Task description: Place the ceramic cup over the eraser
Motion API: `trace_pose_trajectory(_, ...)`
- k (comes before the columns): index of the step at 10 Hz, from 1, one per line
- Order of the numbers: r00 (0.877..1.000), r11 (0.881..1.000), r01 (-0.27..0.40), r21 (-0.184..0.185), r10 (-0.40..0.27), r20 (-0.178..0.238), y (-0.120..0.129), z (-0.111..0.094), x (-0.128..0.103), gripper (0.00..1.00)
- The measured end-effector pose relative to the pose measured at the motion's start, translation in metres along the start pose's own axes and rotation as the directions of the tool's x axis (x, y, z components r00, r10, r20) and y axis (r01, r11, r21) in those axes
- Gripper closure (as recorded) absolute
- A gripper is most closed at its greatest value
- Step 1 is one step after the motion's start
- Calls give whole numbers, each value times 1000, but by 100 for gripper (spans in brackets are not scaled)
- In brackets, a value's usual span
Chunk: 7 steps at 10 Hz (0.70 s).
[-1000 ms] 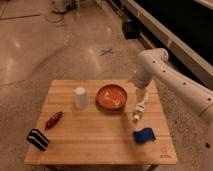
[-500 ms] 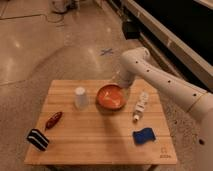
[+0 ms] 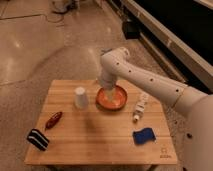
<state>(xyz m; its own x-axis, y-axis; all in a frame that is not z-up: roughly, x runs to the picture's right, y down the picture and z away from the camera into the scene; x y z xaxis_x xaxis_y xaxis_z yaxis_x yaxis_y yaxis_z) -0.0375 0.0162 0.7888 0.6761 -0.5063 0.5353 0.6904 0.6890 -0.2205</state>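
Closest to the camera, on the front left corner of a light wooden table (image 3: 100, 137), the eraser (image 3: 37, 139) lies flat, a black block crossed by white stripes, with nothing touching it. Across the front, near the right corner, a blue block (image 3: 144, 136) also lies alone. A step farther back, a reddish-brown elongated object (image 3: 53, 120) rests at an angle just beyond the eraser, roughly on the line between the eraser and the ceramic cup (image 3: 81, 97). The ceramic cup stands upright in the middle of the table, left of center and well apart from the eraser. Just to its right sits an orange bowl (image 3: 112, 99), near the cup but not touching it. A white bottle (image 3: 140, 107) lies on its side to the right of the bowl. The robot's white arm (image 3: 150, 82) reaches in from the right edge and bends down over the bowl, where the gripper (image 3: 107, 93) hangs well above the rim, fingers apart and holding nothing. Beyond the table, a pale polished floor (image 3: 40, 45) runs back to a dark wall.
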Motion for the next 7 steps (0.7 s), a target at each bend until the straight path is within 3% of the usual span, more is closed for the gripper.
trace_pose_trajectory(4, 996, 996, 88, -28, -88, 6, -35, 30, -29, 20)
trace_pose_trajectory(7, 993, 992, 122, -26, -122, -5, -66, 38, -38, 20)
